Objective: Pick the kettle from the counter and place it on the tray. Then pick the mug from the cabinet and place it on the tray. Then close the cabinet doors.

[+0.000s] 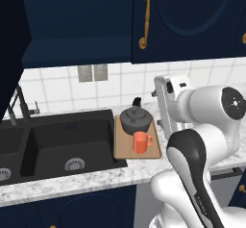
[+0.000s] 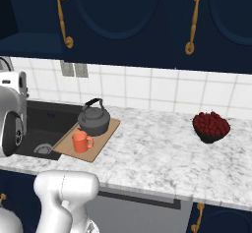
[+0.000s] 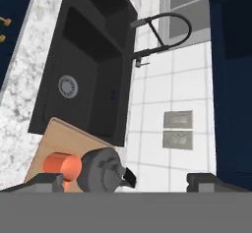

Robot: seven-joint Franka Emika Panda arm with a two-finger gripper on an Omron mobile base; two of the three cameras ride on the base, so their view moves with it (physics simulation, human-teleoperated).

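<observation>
Grey kettle (image 1: 135,120) and orange mug (image 1: 141,142) stand upright on wooden tray (image 1: 122,146).

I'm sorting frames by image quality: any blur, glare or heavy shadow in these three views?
Left base view: sharp, flat light, soft shadow beside the mug on the tray. Right base view: even light, no glare on the counter. Hand view: rolled sideways, the kettle crisp, the sink evenly dark.
</observation>
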